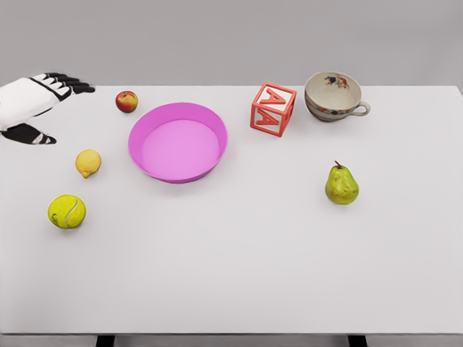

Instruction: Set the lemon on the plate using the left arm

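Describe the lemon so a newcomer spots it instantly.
Find the round pink plate on the white table. Just left of it lies the small yellow lemon. Unlike the seamed yellow-green tennis ball nearer the front, it is smooth with a nub.

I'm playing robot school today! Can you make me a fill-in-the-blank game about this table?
1. The plate is colored ____.
2. The block shows the letter ____.
3. The lemon lies between the tennis ball and the ____.
4. The left robot hand holds ____.

Missing words: pink; A; apple; nothing
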